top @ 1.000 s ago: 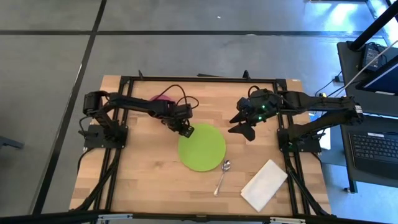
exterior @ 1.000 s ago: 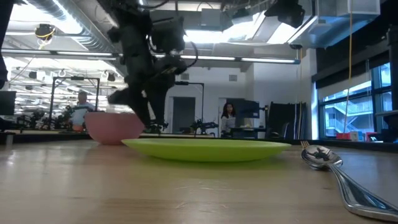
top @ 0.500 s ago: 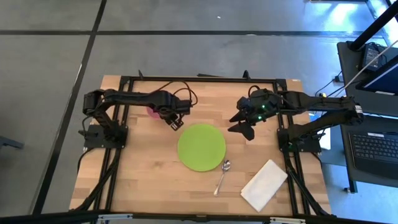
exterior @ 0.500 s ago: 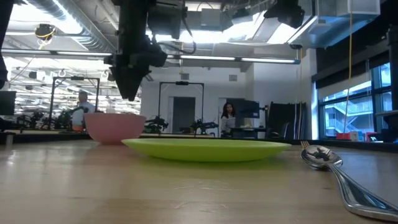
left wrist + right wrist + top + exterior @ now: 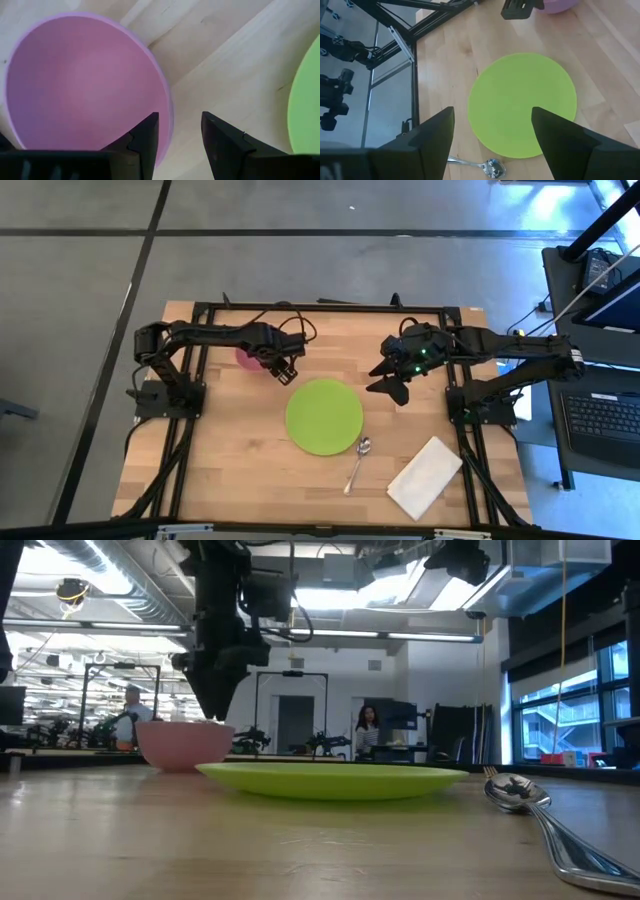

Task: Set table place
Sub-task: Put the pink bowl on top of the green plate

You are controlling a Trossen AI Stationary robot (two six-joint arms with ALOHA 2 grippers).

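Left gripper [image 5: 179, 137] hung over pink bowl [image 5: 82, 85], fingers parted, straddling its rim, not yet closed. Bowl looked light, rigid, smooth plastic, likely slippery; thin rim seemed best hold. Bowl sat at far side of table [image 5: 230, 480], near green plate [image 5: 324, 417]. Spoon [image 5: 358, 462] and napkin [image 5: 425, 476] lay on near side of plate. Right gripper [image 5: 492, 132] waited part open to right of plate.

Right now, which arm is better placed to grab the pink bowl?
Left. The left gripper hangs over the pink bowl, fingers open astride its rim. The right gripper waits open beyond the green plate, farther from the bowl.
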